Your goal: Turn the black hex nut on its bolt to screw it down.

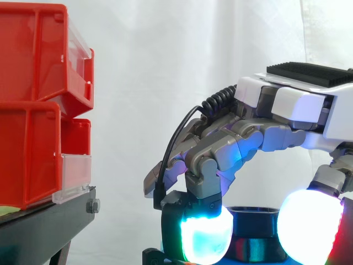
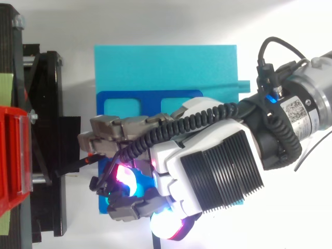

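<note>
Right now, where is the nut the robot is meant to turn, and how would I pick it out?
Find the big white and grey hand reaching in from the right of the side view. Straight below its palm, pinched between the glowing fingertips, sits the nut. It is the dark, squat ring, dull where the fingertips on either side of it shine.

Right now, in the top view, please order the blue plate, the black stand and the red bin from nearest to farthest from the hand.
1. The blue plate, directly beneath the hand.
2. The black stand, just left of the hand.
3. The red bin, at the far left edge.
</note>
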### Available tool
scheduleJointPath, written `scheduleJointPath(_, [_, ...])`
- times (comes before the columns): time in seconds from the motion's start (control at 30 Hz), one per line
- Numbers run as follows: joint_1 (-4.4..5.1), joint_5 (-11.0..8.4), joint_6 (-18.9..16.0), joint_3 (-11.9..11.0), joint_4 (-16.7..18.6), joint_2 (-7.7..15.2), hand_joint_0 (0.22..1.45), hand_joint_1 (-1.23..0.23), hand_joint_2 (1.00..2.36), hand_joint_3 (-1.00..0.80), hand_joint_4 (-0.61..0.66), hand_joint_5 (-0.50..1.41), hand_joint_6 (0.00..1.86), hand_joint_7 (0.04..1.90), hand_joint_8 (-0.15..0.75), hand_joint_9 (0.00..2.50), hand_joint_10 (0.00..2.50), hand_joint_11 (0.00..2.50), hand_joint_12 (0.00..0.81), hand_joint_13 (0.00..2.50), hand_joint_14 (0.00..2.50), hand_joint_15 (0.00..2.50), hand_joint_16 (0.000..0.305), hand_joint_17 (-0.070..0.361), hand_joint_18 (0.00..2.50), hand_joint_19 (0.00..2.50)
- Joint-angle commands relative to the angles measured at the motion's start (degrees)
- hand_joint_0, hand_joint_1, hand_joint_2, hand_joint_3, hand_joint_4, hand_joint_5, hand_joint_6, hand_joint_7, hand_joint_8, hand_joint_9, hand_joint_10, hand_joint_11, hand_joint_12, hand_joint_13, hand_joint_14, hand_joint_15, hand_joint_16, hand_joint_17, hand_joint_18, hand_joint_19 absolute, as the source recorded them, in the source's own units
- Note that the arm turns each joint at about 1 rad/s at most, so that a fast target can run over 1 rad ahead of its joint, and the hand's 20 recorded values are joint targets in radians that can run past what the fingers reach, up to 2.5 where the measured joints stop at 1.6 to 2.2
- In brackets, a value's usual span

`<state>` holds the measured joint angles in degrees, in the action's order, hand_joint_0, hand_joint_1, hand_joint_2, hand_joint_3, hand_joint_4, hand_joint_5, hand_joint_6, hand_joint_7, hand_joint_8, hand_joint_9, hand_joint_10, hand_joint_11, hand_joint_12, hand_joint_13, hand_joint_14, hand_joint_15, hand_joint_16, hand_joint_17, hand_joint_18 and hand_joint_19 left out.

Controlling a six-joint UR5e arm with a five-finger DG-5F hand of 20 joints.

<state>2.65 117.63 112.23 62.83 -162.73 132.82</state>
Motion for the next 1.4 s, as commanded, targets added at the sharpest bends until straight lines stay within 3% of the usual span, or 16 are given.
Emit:
scheduleJointPath(0.0, [-0.01, 0.05, 0.0, 0.1, 0.4, -0.01, 0.52, -0.24, 1.0, -0.5, 0.0, 0.04, 0.5, 1.38, 0.287, 1.16, 0.01, 0.31, 0.315, 0.74, 0.01, 0.2, 0.045, 0.101, 0.65, 0.5])
scheduleJointPath(0.3, [-0.19, 0.14, 0.09, 0.1, 0.4, -0.01, 0.52, -0.24, 1.0, -0.5, 0.02, 0.05, 0.5, 1.49, 0.288, 1.19, 0.01, 0.32, 0.313, 0.75, 0.01, 0.2, 0.045, 0.101, 0.65, 0.5])
scheduleJointPath(0.53, [-0.89, 0.84, 0.09, 0.1, 0.4, 0.08, 0.52, -0.25, 1.0, -0.5, 0.03, 0.04, 0.5, 1.41, 0.301, 1.19, 0.01, 0.34, 0.312, 0.74, 0.01, 0.2, 0.045, 0.101, 0.66, 0.5])
scheduleJointPath(0.9, [-1.6, 1.46, 0.09, 0.1, 0.75, -0.01, 0.52, -0.38, 1.0, -0.5, -0.02, 0.03, 0.51, 1.18, 0.317, 1.18, 0.01, 0.38, 0.312, 0.73, 0.01, 0.2, 0.044, 0.1, 0.65, 0.5])
scheduleJointPath(1.37, [-2.12, 2.16, 0.18, 0.1, 0.75, -0.01, 0.58, -0.55, 1.0, -0.46, -0.02, 0.03, 0.51, 1.19, 0.31, 1.17, 0.01, 0.4, 0.3, 0.71, 0.01, 0.2, 0.042, 0.094, 0.63, 0.51])
